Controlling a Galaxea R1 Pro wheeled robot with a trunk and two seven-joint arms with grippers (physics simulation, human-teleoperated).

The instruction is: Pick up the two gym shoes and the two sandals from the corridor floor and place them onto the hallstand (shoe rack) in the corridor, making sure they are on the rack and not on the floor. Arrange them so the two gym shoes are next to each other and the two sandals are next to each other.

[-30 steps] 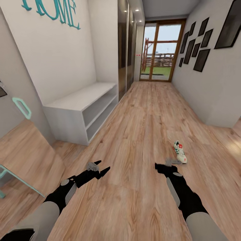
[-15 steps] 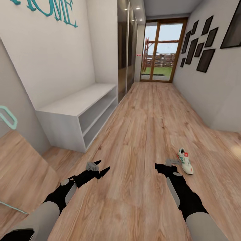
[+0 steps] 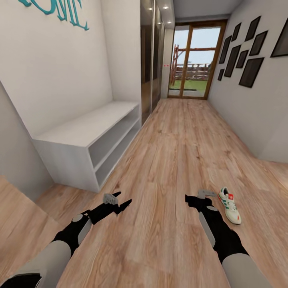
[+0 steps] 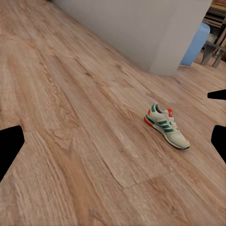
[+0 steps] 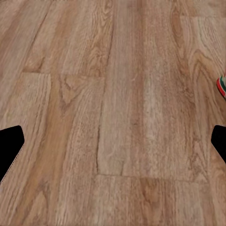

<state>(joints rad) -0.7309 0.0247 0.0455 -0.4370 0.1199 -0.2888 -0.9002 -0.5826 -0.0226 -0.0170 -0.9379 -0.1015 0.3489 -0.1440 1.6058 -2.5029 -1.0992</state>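
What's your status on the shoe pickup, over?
Left gripper open, right gripper open, both empty. One gym shoe on the corridor floor beside the right gripper. Nothing between them.

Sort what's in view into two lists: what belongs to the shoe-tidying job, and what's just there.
Job:
- gym shoe, lying on the corridor floor beside the right gripper
- left gripper, open, holding nothing
- low white bench with open shelves, along the wall

Just there:
- teal letters on the wall
- dark picture frames
- glass door at the corridor's end
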